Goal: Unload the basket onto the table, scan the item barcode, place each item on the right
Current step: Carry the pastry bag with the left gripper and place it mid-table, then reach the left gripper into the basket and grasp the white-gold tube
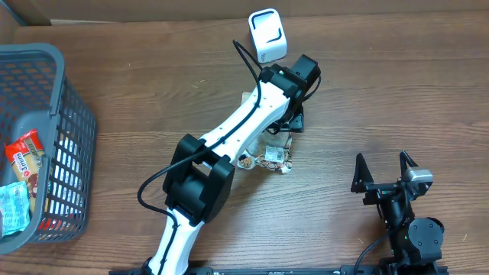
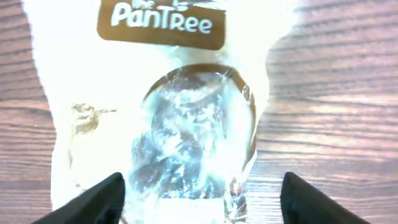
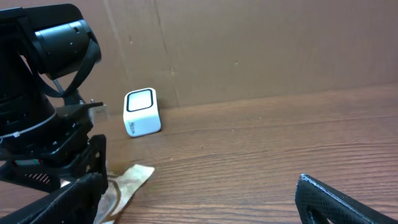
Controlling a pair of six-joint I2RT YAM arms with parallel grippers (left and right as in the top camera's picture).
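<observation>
While left arm (image 1: 237, 130) half-hides packet (image 2: 180, 93) overhead | wrist view reads PanTree

white scanner (image 1: 267, 34), grey basket (image 1: 76, 153), white packet (image 2: 81, 74), brown label (image 2: 161, 25)

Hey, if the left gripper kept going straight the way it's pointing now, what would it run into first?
Most likely the PanTree snack packet, lying on the table right below the left gripper, whose jaws stand open. The exact depth is hard to judge.
</observation>
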